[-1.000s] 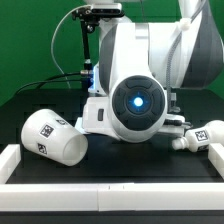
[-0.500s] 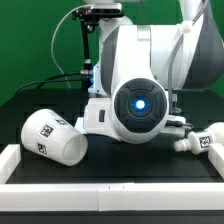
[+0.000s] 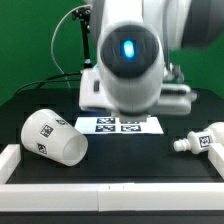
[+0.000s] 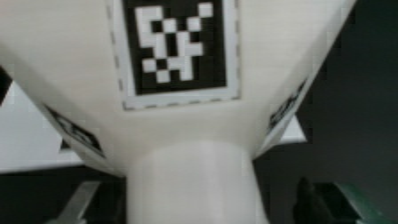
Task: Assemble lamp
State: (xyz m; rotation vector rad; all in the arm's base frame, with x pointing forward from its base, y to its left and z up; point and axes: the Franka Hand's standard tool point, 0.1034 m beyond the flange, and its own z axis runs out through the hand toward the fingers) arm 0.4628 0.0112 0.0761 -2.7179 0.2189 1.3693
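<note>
In the wrist view a white lamp base (image 4: 178,90) with a black-and-white tag fills the picture. Its narrow neck runs down between the two dark fingers (image 4: 329,200) of my gripper (image 4: 196,200), which is shut on it. In the exterior view the arm's round wrist housing (image 3: 125,60) hides the gripper and the base. The large tapered lamp shade (image 3: 52,137) lies on its side at the exterior view's left. The rounded lamp bulb (image 3: 200,140) lies at the exterior view's right.
The marker board (image 3: 118,124) lies flat on the black table under the arm. A white rail (image 3: 110,172) runs along the front edge and up both sides. A camera stand with cables (image 3: 85,40) stands behind.
The arm has risen and come toward the camera. The marker board, hidden before, now shows under it. Shade and bulb have not moved.
</note>
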